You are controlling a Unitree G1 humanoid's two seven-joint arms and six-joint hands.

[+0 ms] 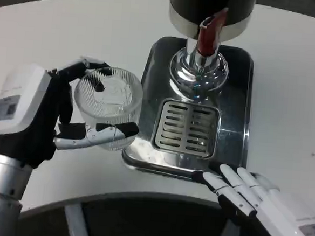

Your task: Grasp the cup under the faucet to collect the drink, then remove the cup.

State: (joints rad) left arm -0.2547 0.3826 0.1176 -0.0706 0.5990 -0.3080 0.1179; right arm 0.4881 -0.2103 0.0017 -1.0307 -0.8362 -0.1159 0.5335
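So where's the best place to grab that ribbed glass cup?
Around its ribbed side wall, coming from the cup's left, as the left hand does now. The clear ribbed cup stands upright and round, so fingers wrap its wall and leave the open mouth free.

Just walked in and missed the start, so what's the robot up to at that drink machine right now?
The robot's left hand holds a clear ribbed cup, its fingers wrapped around it, just left of the drink machine's metal tray. The cup is off to the side of the faucet, not over the grate. I can't tell whether the cup has any drink in it. The right hand hovers open near the tray's front edge, holding nothing.
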